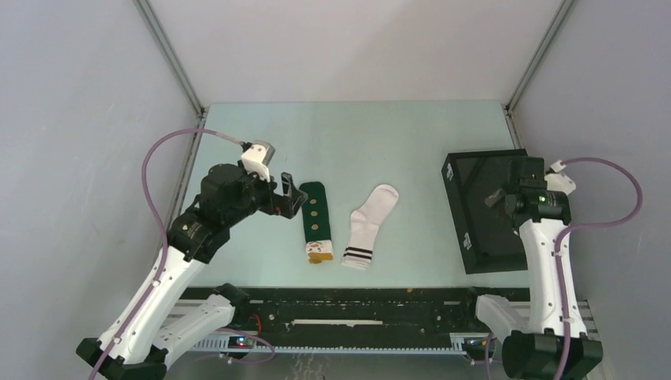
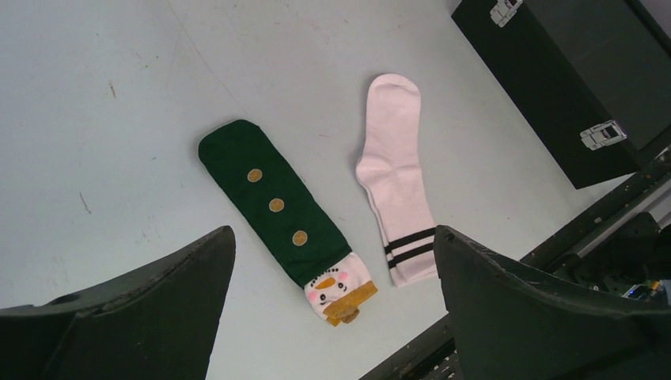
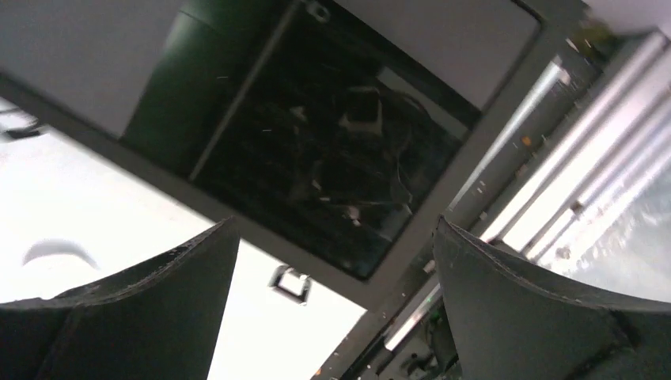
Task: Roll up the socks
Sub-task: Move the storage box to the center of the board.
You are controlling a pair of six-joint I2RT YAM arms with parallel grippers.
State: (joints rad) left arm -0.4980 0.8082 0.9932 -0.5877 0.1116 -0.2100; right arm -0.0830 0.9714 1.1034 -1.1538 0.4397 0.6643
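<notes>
Jaws of left gripper [image 1: 290, 195] and right gripper [image 1: 497, 197] stand wide apart, holding nothing; green sock [image 1: 315, 215] and white sock [image 1: 370, 225] lie flat, side by side, at frame centre; a shallow pinch could slip off the thin fabric.

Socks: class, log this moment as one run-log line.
green sock: flat, unrolled | white sock: flat, alongside, apart | left gripper: open, near green sock's far end | right gripper: open, above black case
</notes>
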